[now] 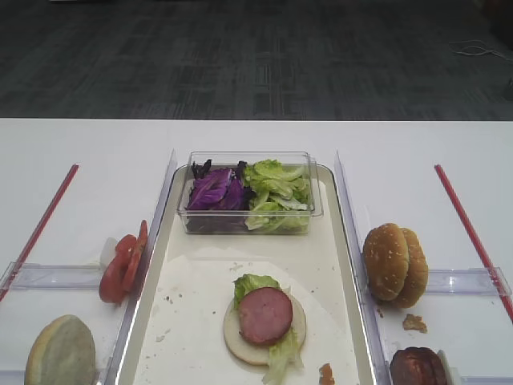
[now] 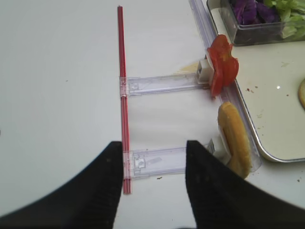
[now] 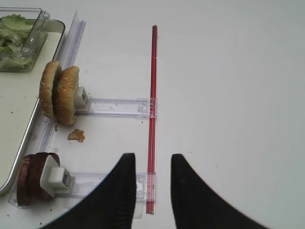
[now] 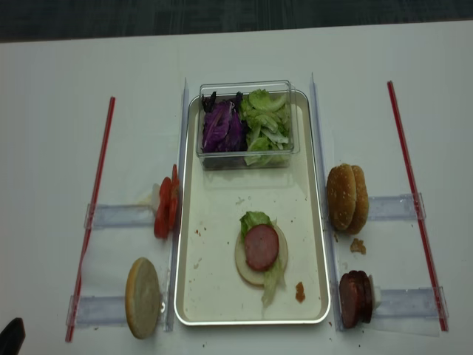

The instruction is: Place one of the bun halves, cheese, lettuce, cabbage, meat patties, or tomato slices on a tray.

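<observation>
On the silvery tray (image 1: 321,241) lies a pale bun half (image 1: 236,335) with a lettuce leaf (image 1: 252,285) and a meat patty (image 1: 265,314) on top. More meat patties (image 3: 32,183) and sesame bun halves (image 3: 59,93) stand on edge in racks right of the tray. Tomato slices (image 2: 223,69) and another pale bun half (image 2: 234,138) stand in racks to its left. My right gripper (image 3: 152,160) hovers open over a red rod (image 3: 153,95), holding nothing. Over the left rack hangs my left gripper (image 2: 153,145), about half open and empty.
A clear plastic box (image 1: 248,224) at the tray's far end holds purple cabbage (image 1: 212,191) and lettuce (image 1: 276,192). Another red rod (image 2: 122,71) crosses the left racks' outer ends. A brown crumb (image 3: 76,135) lies on the white table between the right racks.
</observation>
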`<state>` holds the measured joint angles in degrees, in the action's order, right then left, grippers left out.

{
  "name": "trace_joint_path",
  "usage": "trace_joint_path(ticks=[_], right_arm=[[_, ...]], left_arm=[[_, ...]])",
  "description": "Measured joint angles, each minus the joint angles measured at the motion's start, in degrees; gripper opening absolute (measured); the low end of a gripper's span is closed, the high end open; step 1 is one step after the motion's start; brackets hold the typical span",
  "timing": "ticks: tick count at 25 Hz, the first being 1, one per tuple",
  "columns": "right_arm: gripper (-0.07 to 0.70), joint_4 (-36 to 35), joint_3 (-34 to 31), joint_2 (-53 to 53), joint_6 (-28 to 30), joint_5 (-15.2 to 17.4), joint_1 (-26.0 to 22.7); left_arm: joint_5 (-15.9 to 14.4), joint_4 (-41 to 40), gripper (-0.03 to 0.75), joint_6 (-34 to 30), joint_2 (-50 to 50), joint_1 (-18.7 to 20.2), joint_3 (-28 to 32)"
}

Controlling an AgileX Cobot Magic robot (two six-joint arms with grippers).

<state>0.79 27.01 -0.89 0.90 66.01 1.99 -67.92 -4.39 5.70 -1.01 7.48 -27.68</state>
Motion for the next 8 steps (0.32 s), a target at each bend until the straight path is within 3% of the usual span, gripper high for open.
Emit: trace_joint_path(ticks=[8], right_arm=[[0.144,0.0,0.0,0.0,0.0,0.0,0.0]], left_arm=[[0.0,0.0,0.295,0.0,0.0,0.0,0.0]])
